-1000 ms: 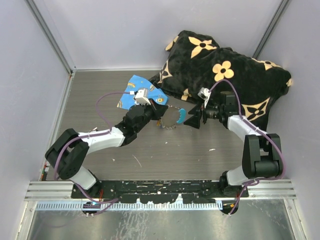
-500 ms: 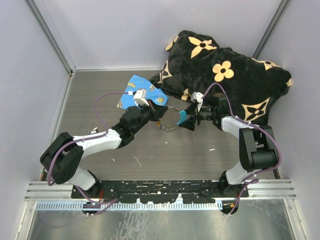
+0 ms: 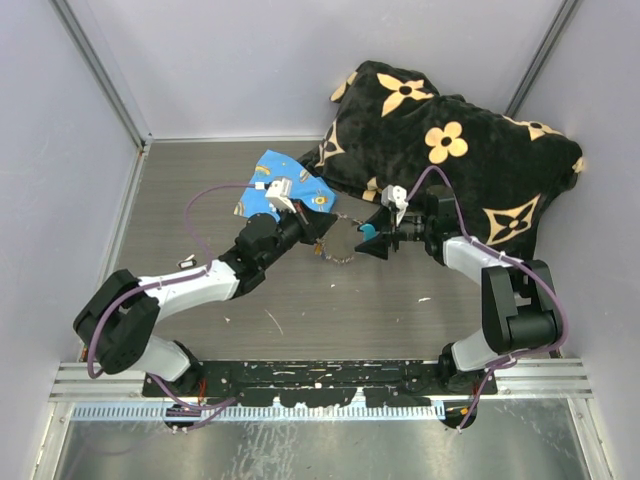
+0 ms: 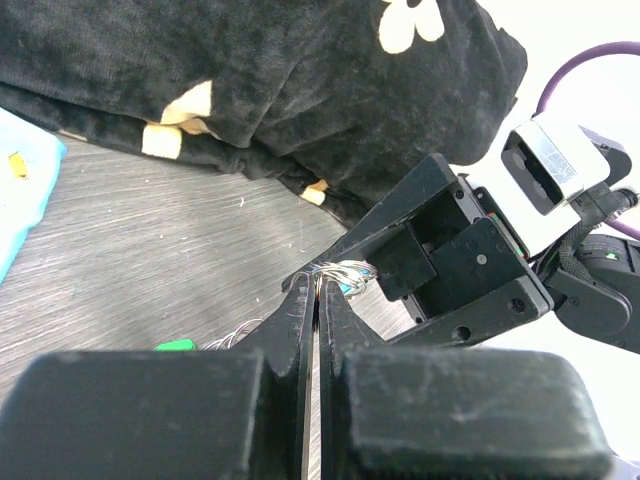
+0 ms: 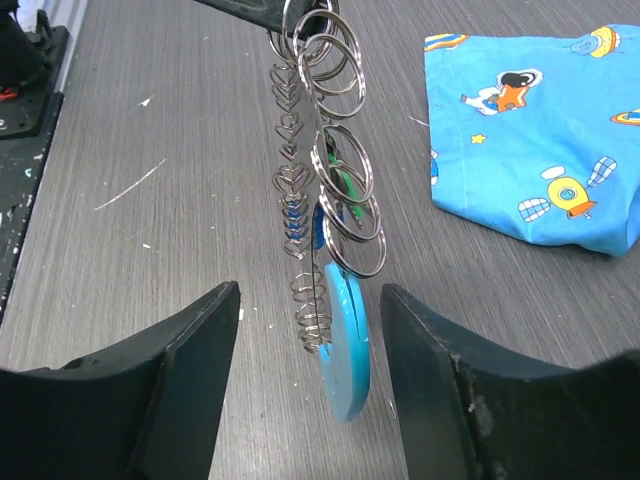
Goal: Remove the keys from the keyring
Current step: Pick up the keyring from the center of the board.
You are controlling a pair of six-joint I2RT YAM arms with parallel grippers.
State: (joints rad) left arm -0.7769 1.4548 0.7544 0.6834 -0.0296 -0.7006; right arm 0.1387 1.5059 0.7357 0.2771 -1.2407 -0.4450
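Observation:
My left gripper (image 4: 318,285) is shut on the top of the keyring (image 5: 325,150), a bunch of thin metal rings and a spring chain hanging above the table. A light-blue curved piece (image 5: 347,340) dangles at the keyring's bottom. A green key head (image 4: 175,346) shows low on the keyring, and the green key (image 5: 345,185) peeks out among the rings. My right gripper (image 5: 310,292) is open, one finger on each side of the light-blue piece with a gap both ways. From above, the left gripper (image 3: 320,228) and right gripper (image 3: 372,238) face each other across the keyring (image 3: 343,250).
A blue printed cloth (image 3: 282,190) lies just behind the left gripper. A large black cushion with tan flowers (image 3: 450,150) fills the back right. Pale walls close the table in on three sides. Small white scraps (image 3: 424,299) lie on the wood.
The right gripper has moved left to the keyring, and its jaws have narrowed around the light-blue piece. The left gripper has risen slightly, still holding the keyring.

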